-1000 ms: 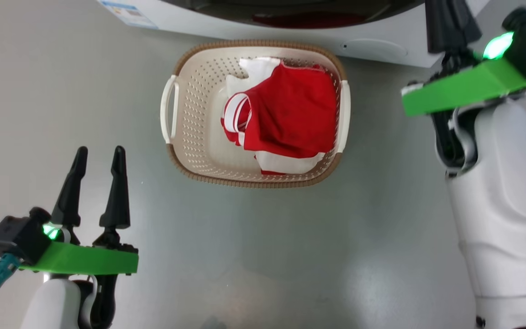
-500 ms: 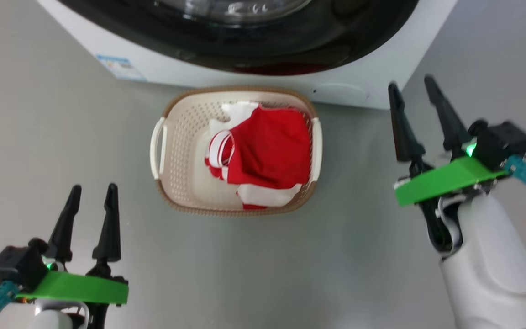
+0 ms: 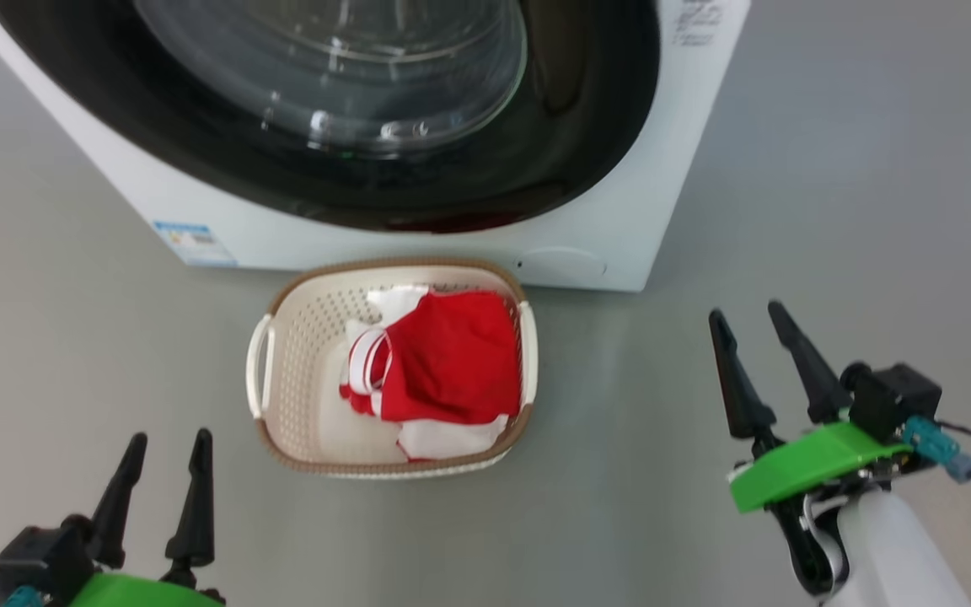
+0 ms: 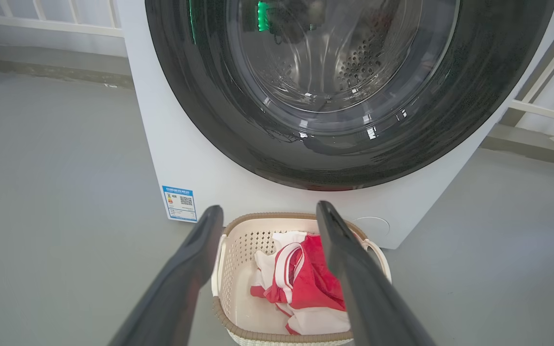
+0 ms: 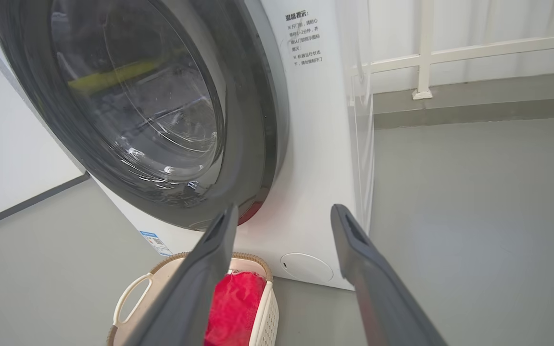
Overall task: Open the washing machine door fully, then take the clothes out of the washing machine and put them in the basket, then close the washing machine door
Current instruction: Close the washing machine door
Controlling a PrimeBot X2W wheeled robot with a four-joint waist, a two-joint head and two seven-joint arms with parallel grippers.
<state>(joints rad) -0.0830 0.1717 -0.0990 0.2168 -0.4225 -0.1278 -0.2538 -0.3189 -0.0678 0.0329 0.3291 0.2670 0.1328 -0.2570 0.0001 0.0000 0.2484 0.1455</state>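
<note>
The washing machine [image 3: 612, 211] stands at the top of the head view, and the washing machine door [image 3: 587, 101] lies shut against its front, black rim around clear glass. In front of it on the floor sits the basket [image 3: 300, 337], holding the clothes [image 3: 452, 362], red with white trim. My left gripper [image 3: 169, 437] is open at the lower left, my right gripper [image 3: 745, 312] open at the lower right; both are empty and clear of the basket. The left wrist view faces the door [image 4: 455, 96], basket [image 4: 238, 230] and clothes [image 4: 310, 283] past my left gripper [image 4: 268, 209]. My right gripper [image 5: 284, 209] points at the machine's lower right corner.
Grey floor [image 3: 831, 169] lies open around the machine and the basket. A blue label [image 4: 180, 203] marks the machine's lower left front. White railings [image 5: 450, 53] and a low kerb run behind the machine.
The head camera has tilted up, so the basket sits lower in view. My right gripper has drawn back from the machine's front and gone from shut to open. The left gripper stays open.
</note>
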